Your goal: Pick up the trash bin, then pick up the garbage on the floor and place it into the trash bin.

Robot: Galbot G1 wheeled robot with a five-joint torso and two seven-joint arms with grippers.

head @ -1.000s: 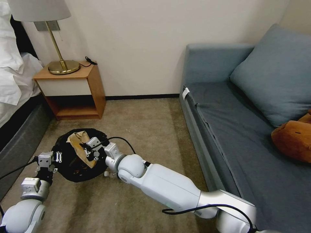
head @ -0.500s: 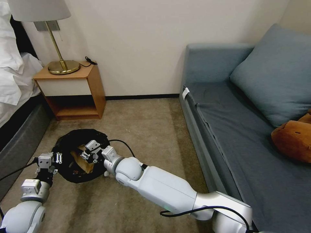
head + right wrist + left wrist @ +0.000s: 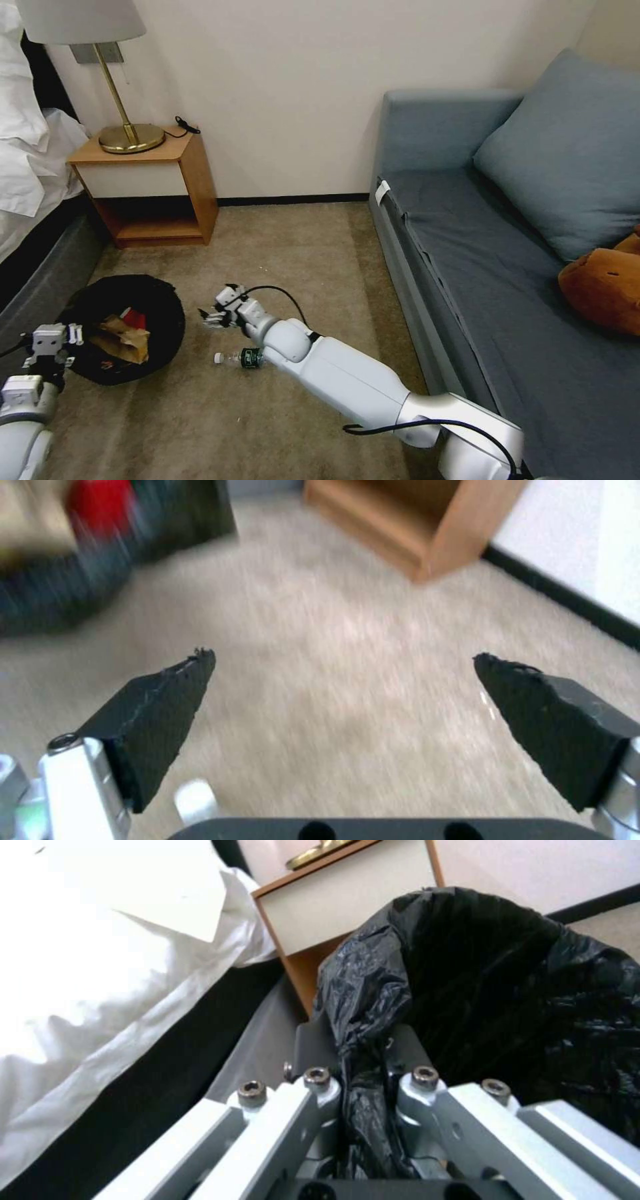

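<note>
Grey-blue sofa along the right wall, big cushion on it. Bed with white linen at far left; wooden nightstand beside it, brass lamp on top. Beige carpet between them.

Trash bin, black liner crinkled over the rim, sits low at the left near the bed frame. Inside: crumpled brown paper bag, with a red-and-white wrapper just behind it.

Left tool at the bin's left edge, fingers closed tight on a pinch of the black bag at the rim.

Right arm stretched low across the carpet; right tool just off the bin's right side, apart from it. Fingers spread wide, nothing between them, carpet below.

Small clear bottle, green label, lying on its side on the carpet, close under the right forearm.
</note>
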